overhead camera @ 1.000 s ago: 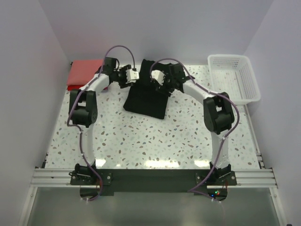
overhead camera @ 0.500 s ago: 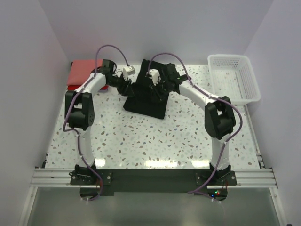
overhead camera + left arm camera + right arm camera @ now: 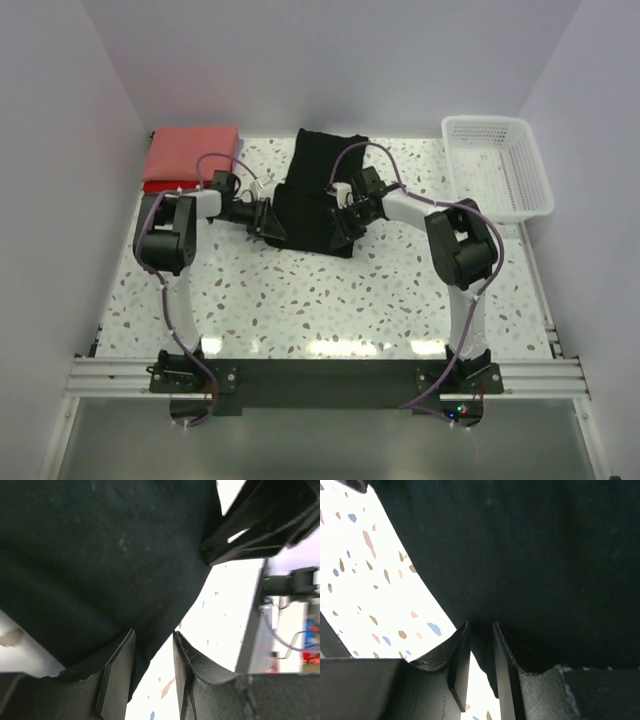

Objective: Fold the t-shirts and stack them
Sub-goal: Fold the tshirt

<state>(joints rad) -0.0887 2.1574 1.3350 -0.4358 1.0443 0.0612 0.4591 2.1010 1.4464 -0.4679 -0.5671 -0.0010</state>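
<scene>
Black t-shirt corners not yet pinched by left end effector and right end effector; shallow bites may slip, spoiling fold.

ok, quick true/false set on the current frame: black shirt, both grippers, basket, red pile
1. The black t-shirt lies in the white basket. False: it lies on the table, and the basket stands apart at the far right.
2. The left gripper and the right gripper each have black cloth between their fingers. True.
3. The coral-red t-shirts sit folded in the far left corner, with neither gripper on them. True.
4. Both grippers are at the black t-shirt's far edge. False: they are at its near end, one on each side.
</scene>
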